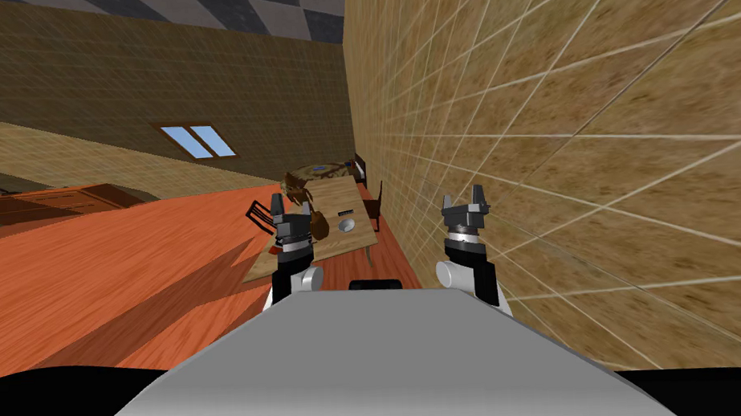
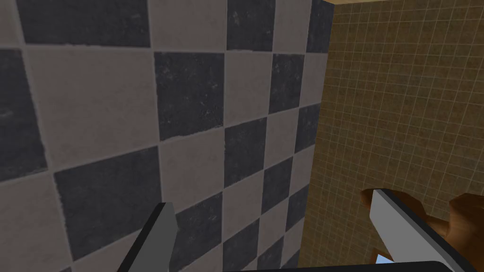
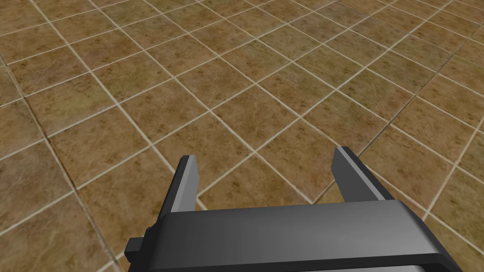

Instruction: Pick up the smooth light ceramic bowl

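A small light bowl (image 1: 348, 225) sits on a long wooden table (image 1: 332, 196) far ahead, beside the tiled wall. My left gripper (image 1: 289, 208) is raised in front of me, well short of the table, open and holding nothing; its fingers (image 2: 397, 226) stand wide apart. My right gripper (image 1: 464, 203) is raised close to the tiled wall on the right, open and empty, its fingers (image 3: 186, 182) apart.
A brown object (image 1: 318, 225) lies on the table next to the bowl, and more brown clutter (image 1: 299, 188) sits further along. Dark chairs (image 1: 260, 215) stand at the table's sides. The tan tiled wall (image 1: 566, 149) runs close along my right. Orange floor (image 1: 99, 266) stretches to the left.
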